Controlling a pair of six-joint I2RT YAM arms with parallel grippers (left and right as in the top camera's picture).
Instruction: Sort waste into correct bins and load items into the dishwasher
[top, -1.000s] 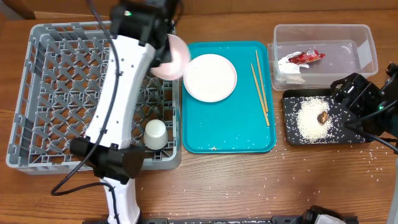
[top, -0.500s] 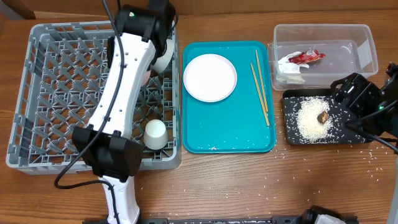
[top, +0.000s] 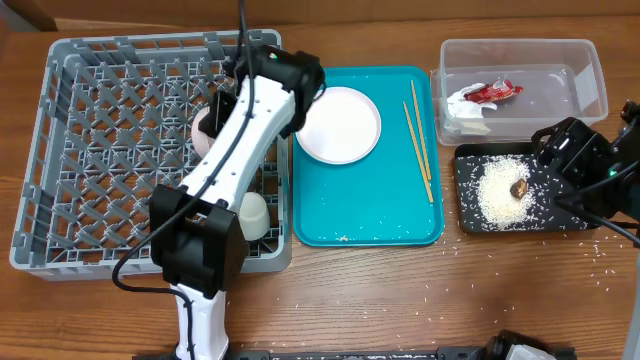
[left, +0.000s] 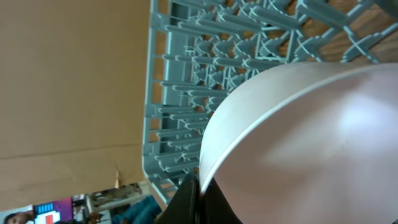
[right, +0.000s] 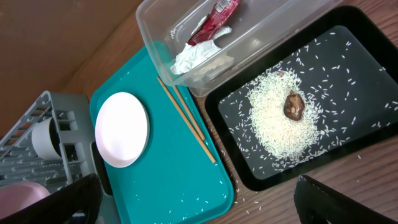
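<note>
**Left arm holds a bowl in the rack; right gripper hangs open by the black tray**

The large square grey plastic dish rack (top: 60, 60) fills the left of the wooden table (top: 400, 290). Over its right half, the left gripper (left: 198, 198) is clamped on the rim of a round pink bowl (top: 203, 128). The bowl stands tilted on edge within the rack's walls; whether it touches the lattice cannot be told. In the overhead view the white arm covers the fingers and most of the bowl, leaving only a pale crescent. The left wrist view shows the rim running into the dark finger at the bottom edge. A small white cup (top: 250, 213) sits near the rack's front right corner.

Just right of the rack lies a flat teal serving tray (top: 360, 210). It carries a round white plate (top: 338, 123) at its back left and a pair of thin wooden chopsticks (top: 418, 140) along its right side.

Farther right, a clear rectangular plastic tub (top: 580, 60) holds a crumpled red-and-white wrapper (top: 492, 92) and a white paper scrap (top: 462, 108). Just in front of it, a black rectangular tray (top: 470, 222) bears a heap of loose white rice grains (top: 495, 195) with a small brown food lump (top: 519, 187) on top.

The right gripper (top: 565, 150) hangs over that tray's back right corner, holding nothing. Overhead it is only a dark mass, while the right wrist view shows its fingers (right: 56, 199) spread wide toward either bottom corner
</note>
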